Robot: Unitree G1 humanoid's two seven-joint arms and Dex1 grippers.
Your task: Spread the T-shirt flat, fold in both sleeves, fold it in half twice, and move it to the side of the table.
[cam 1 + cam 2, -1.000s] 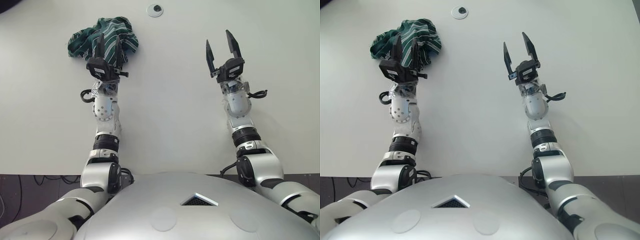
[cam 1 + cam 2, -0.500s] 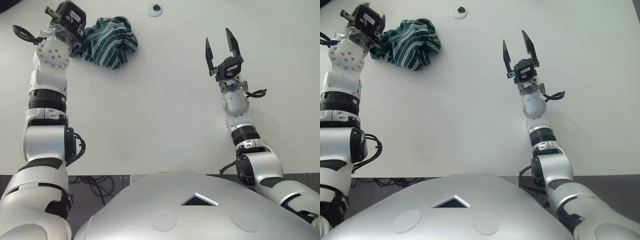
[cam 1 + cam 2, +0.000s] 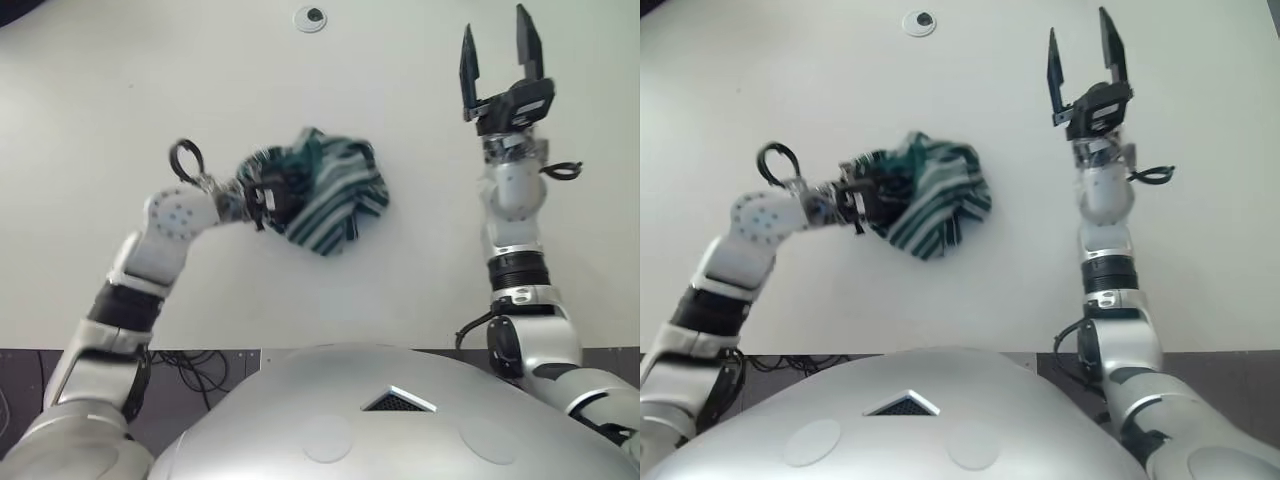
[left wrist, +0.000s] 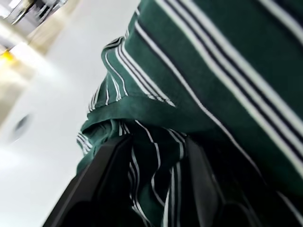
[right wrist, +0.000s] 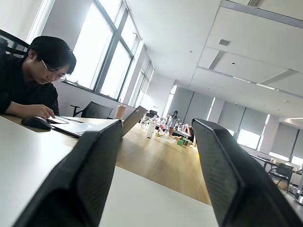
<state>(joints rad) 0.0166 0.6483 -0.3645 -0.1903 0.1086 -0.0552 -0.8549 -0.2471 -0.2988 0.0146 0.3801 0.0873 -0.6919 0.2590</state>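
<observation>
The T-shirt (image 3: 330,200), dark green with thin white stripes, lay crumpled in a loose heap on the white tabletop (image 3: 330,300), roughly midway between the left and right sides and between the near and far edges. It was bunched rather than flat, and its sleeves could not be told apart among the folds. The left gripper (image 3: 270,195) came in low from the left, pointed to the right, and was buried in the heap's left edge. In the left wrist view its black fingers (image 4: 102,189) stood narrowly apart with a wad of striped cloth pinched between them, so it was holding the T-shirt. The right gripper (image 3: 495,25) was held above the far right part of the tabletop, well apart from the cloth, pointing toward the far edge with its two fingers (image 5: 94,175) spread wide and holding no object. A small white disc (image 3: 311,18) with a dark centre lay on the tabletop near the far edge, beyond the heap.
</observation>
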